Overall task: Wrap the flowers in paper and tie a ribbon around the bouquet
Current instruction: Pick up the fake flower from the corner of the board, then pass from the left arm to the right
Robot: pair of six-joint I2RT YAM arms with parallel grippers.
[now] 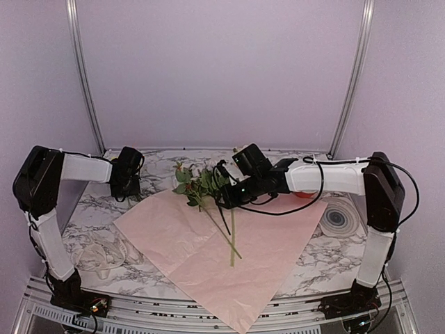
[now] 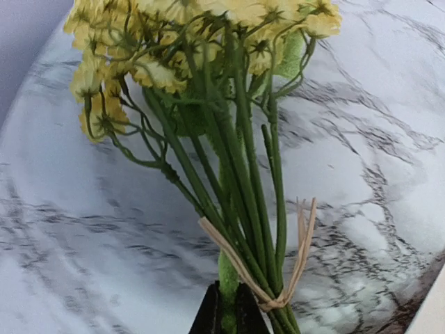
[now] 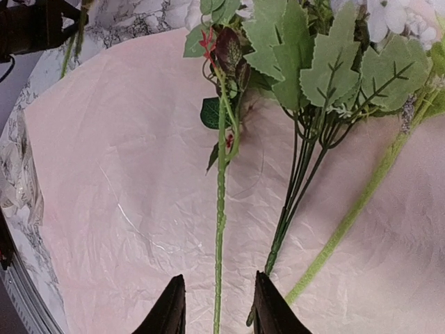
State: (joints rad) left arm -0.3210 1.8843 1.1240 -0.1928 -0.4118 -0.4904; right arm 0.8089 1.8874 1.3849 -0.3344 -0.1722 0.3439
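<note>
The pink paper (image 1: 208, 257) lies flat on the marble table (image 1: 313, 261). On its far part lie the flowers (image 1: 201, 184), leafy heads toward the back and stems pointing near. My right gripper (image 3: 219, 309) is open low over the paper (image 3: 125, 174), its jaws straddling one thin green stem (image 3: 220, 209) without touching it; other stems and leaves (image 3: 313, 62) lie to the right. At the far left my left gripper (image 1: 127, 182) is shut on a fuzzy green stem (image 2: 227, 275) under a yellow bunch (image 2: 201, 42) tied with raffia. A pale floppy heap (image 1: 97, 254) that looks like the ribbon lies near left.
A grey-and-white ringed roll (image 1: 341, 219) stands on the right of the table, with something orange-red (image 1: 302, 195) behind the right arm. Metal frame posts (image 1: 83, 76) rise at the back corners. The paper's near corner overhangs the front rail (image 1: 174, 313).
</note>
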